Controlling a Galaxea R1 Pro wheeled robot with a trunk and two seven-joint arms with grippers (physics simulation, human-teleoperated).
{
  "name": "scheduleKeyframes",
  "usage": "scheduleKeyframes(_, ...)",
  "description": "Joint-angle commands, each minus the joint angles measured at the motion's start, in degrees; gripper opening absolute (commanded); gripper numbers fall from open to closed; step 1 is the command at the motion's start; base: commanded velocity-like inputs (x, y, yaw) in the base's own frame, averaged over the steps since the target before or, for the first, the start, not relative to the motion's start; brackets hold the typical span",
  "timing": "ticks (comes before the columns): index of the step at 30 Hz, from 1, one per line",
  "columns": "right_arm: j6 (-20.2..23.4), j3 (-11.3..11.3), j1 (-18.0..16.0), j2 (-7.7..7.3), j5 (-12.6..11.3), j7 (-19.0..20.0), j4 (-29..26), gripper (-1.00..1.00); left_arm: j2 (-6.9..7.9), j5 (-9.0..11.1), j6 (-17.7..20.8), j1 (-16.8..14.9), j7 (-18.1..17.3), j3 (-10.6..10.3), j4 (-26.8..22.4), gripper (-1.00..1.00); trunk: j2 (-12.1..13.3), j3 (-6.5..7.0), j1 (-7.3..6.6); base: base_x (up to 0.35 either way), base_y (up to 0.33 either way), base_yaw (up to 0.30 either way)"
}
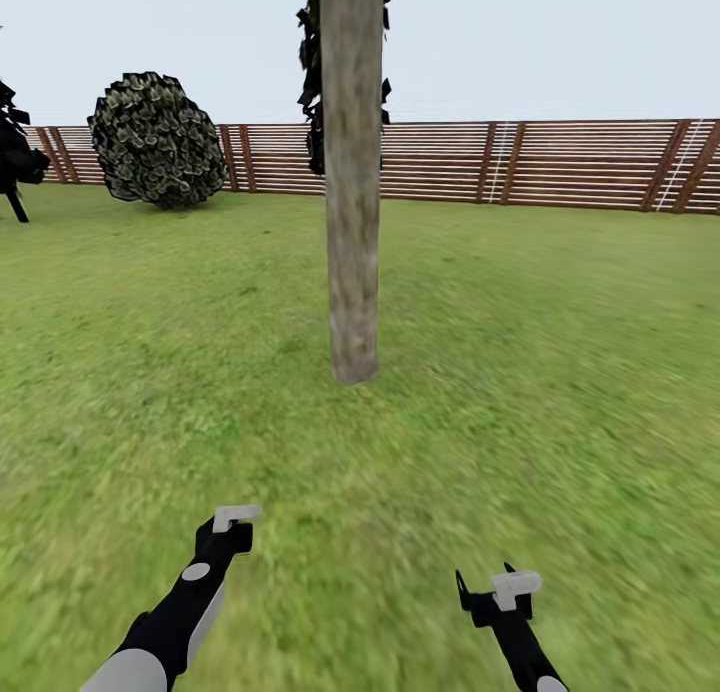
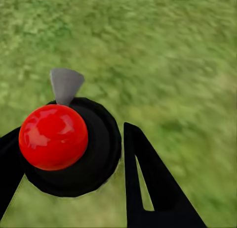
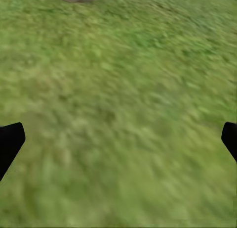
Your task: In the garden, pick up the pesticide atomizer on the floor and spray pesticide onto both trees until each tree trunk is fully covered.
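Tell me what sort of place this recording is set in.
A fenced garden or backyard, outdoors. Green lawn covers the ground, a brown slatted wooden fence bounds it, and a thick tree trunk rises from the grass straight ahead, with a round bush by the fence.

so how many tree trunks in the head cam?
2. One tree trunk stands straight ahead on the lawn, in front of the fence. The other tree is at the far left edge of the frame.
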Motion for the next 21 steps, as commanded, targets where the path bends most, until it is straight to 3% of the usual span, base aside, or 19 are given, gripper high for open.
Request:
scheduleKeyframes(1, -0.17, -0.13, 0.0, 0.01, 0.43, -0.02, 0.03, 1.0, -0.02, -0.42, -0.18, -0.04, 0.13, 0.07, 0.05, -1.0, -0.02, -0.03, 0.02, 0.338, 0.073, 0.062)
scheduleKeyframes(9, -0.17, -0.17, -0.01, 0.01, 0.44, -0.01, 0.03, 1.0, -0.02, -0.42, -0.18, -0.04, 0.13, 0.04, 0.05, -1.0, -0.02, 0.32, 0.02, 0.338, 0.073, 0.095)
scheduleKeyframes(21, -0.16, -0.19, -0.01, 0.01, 0.44, -0.01, 0.03, 1.0, -0.02, -0.42, -0.18, -0.04, 0.13, 0.04, 0.05, -1.0, -0.02, 0.35, 0.02, 0.338, 0.073, 0.005)
